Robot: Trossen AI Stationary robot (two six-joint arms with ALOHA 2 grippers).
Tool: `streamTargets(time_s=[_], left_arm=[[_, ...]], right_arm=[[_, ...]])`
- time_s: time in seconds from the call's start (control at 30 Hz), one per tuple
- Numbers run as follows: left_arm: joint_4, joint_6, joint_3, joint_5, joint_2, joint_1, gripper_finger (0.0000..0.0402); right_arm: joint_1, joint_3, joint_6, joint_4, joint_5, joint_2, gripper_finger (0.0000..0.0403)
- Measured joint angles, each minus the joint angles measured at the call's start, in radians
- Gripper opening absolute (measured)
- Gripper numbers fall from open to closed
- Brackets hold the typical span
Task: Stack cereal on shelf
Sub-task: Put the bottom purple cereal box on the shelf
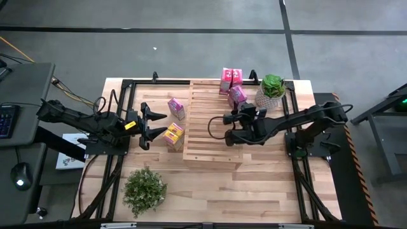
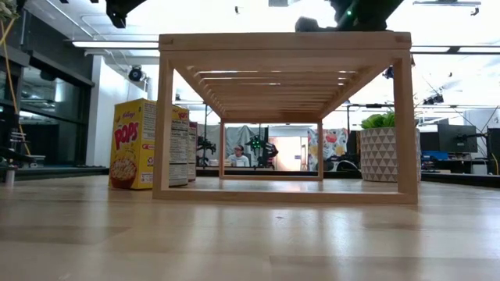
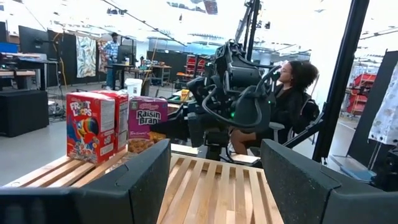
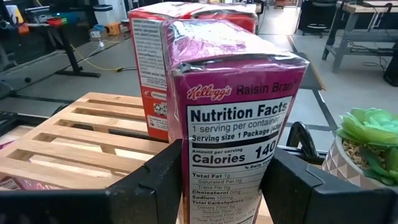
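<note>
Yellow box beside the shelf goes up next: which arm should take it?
Left. The open left gripper faces the yellow cardboard cereal box; the right gripper is across the pale slatted wooden shelf, around a magenta cardboard Raisin Bran box.

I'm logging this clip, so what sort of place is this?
Probably a robotics lab or workshop: a robot arm over a slatted shelf, desks with monitors behind, and a seated person nearby.

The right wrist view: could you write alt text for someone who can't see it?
A purple Raisin Bran box stands on the wooden shelf gripped between the right tool's dark fingers, nutrition label facing the camera. A red box stands behind it; a potted plant sits beside.
</note>
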Motion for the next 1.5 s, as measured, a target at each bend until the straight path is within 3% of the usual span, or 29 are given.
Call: streamTargets(time_s=[0.67,1.2,1.5], left_arm=[[0.000,-0.001,0.000,0.000,0.000,0.000,0.0238],[0.000,-0.001,0.000,0.000,0.000,0.000,0.0238],[0.000,-0.001,0.000,0.000,0.000,0.000,0.0238]], right_arm=[[0.007,0.000,-0.051,0.010,-0.016,0.000,0.0178],[0.027,-0.002,-0.073,0.006,-0.004,0.002,0.0257],[0.039,0.037,-0.120,0.004,-0.017,0.001,0.0264]])
